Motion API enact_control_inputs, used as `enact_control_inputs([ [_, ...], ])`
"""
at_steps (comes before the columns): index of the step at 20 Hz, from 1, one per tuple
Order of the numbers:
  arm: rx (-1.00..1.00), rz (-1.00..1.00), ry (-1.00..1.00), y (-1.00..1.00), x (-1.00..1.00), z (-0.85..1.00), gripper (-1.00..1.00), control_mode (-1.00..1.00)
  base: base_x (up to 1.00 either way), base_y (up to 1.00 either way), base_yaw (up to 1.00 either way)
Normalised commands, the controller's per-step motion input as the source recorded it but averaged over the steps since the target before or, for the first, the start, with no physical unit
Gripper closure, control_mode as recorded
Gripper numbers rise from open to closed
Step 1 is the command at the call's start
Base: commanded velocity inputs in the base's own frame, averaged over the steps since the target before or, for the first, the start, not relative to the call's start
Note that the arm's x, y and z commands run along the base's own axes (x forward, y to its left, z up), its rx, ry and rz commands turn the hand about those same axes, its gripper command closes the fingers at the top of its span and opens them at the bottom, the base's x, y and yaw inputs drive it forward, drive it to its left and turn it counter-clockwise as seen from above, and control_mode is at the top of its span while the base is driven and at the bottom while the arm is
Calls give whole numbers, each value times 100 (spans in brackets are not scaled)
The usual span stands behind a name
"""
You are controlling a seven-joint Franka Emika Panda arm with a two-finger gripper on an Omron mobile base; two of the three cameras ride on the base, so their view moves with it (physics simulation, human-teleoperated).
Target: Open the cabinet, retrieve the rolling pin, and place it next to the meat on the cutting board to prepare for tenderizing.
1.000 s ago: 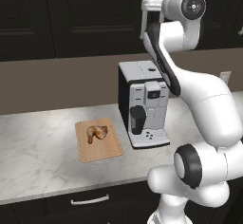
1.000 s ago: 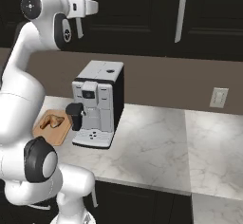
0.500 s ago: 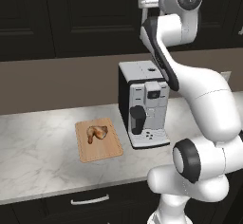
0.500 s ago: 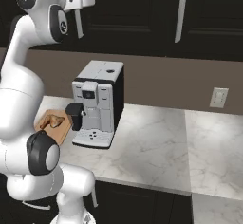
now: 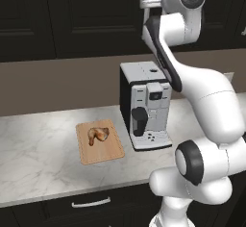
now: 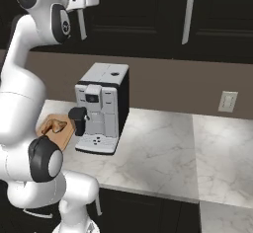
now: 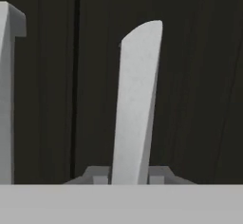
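At the cabinet (image 5: 96, 19) handle (image 7: 135, 104) — fingers (image 7: 159, 174) pinching the bar, door closed.
Risk: an off-arc pull slips the grip — rolling pin presumably inside; meat (image 5: 97, 134) waits on the cutting board (image 5: 108, 151) below the cabinet.

You get even, soft rendered light with no hard glare. The marble counter (image 5: 38, 139) reads bright; the cabinet (image 5: 91, 19) stays near black, panel detail barely legible. The coffee machine (image 5: 146, 106) casts a faint shadow. Hand view is coarse (handle edges soft).
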Motion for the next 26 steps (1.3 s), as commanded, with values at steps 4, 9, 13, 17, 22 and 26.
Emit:
enact_control_inputs([
  [4,1,0,-1,-22,14,0,100,-100,0,0,0],
  [9,0,0,4,1,11,0,100,-100,0,0,0],
  [13,0,0,0,0,6,0,100,-100,0,0,0],
  [17,0,1,0,0,11,-2,100,-100,0,0,0],
  [22,0,11,0,0,2,-7,100,-100,0,0,0],
  [26,0,16,0,-20,-21,-2,100,-100,0,0,0],
])
